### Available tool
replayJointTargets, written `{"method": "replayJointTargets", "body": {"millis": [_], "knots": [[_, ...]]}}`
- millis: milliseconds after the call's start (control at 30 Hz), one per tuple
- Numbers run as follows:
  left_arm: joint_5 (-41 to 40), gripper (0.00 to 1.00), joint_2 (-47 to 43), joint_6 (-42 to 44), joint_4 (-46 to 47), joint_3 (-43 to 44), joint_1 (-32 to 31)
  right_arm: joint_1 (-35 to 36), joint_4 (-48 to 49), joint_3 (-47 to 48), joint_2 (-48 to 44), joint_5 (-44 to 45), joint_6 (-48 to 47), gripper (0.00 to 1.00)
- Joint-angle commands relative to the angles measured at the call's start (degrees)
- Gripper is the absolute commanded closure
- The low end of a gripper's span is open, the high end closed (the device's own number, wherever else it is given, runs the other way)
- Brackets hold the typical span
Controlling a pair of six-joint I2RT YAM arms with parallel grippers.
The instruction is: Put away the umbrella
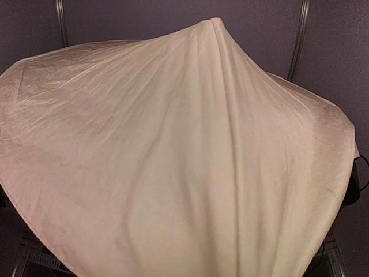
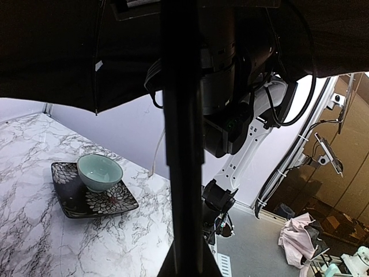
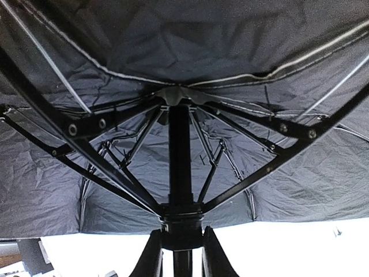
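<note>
From above, the umbrella (image 1: 173, 161) hides the table (image 2: 34, 231) and everything under it from you; its canopy runs off left and near. Your right fingers (image 3: 151, 257) are cut off below, so their hold on the shaft (image 3: 179, 156) is unclear.

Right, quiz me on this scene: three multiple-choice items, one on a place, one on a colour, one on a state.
1. Where does the bowl stand?
A. on a wooden shelf
B. on the dark flowered plate
C. in a cardboard box

2. What colour is the outside of the umbrella?
A. red
B. navy
C. cream

3. What state is the umbrella in?
A. open
B. folded and strapped
C. folded, strap loose

Answers:
1 B: the left wrist view shows the bowl sitting on the plate.
2 C: cream fabric fills the top view.
3 A: the right wrist view shows the ribs spread under a stretched canopy.
</note>
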Motion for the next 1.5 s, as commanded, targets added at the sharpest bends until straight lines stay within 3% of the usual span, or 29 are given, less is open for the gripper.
{"method": "replayJointTargets", "body": {"millis": [0,33,100,200,333,433,600,800,1067,1467], "knots": [[1.7,1.0,-3.2,3.7,4.1,1.9,-0.5,-0.6,1.5,-0.8,-2.0,1.8,-2.2,0.93],[1.6,1.0,-3.1,3.8,3.9,1.9,-0.5,-0.6,1.5,-0.8,-2.1,1.8,-2.7,1.0],[1.2,1.0,-3.6,4.7,2.6,2.3,-0.4,-0.6,-1.3,-0.2,-2.3,1.8,-3.5,1.0],[1.1,1.0,-3.6,10.1,-8.5,6.8,-0.5,-0.9,-1.7,-2.5,-3.8,2.8,-4.8,1.0],[1.9,1.0,-4.2,12.8,-15.1,9.7,0.7,-2.3,-23.9,3.9,-7.5,-1.8,-12.7,1.0],[0.4,1.0,-6.2,15.2,-15.3,9.7,0.9,-2.1,-32.9,6.6,-6.8,-4.0,-19.7,1.0],[0.2,1.0,-4.8,15.6,-14.7,13.6,0.9,-1.2,-34.1,4.0,-2.0,-7.4,-21.4,1.0],[-4.9,1.0,-5.6,17.2,-10.2,15.7,0.9,1.4,-33.7,-1.7,1.0,-2.7,-23.9,0.98],[-10.1,1.0,-5.9,15.8,-1.8,13.8,2.5,3.9,-30.7,-5.9,5.6,0.0,-23.2,0.97],[-11.2,1.0,-7.7,15.9,-0.9,12.8,5.4,4.7,-32.0,-10.1,5.4,4.6,-22.8,0.98]]}}
